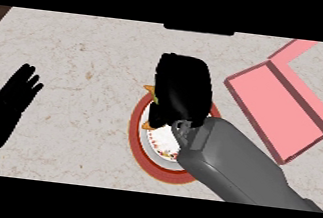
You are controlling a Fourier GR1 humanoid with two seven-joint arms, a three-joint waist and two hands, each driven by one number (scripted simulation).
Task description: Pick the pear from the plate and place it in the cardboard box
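Fingers of the right hand (pixel 184 86) curl over the pear (pixel 152 92) on the plate (pixel 161 149).

Bare counter (pixel 90 47) between plate (pixel 137 128) and pink box (pixel 282 115); box walls low.

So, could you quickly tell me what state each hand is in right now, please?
Left hand: open, fingers straight, resting at the view's left.
Right hand: over the plate; cannot be told whether it is open, closed or holding anything.
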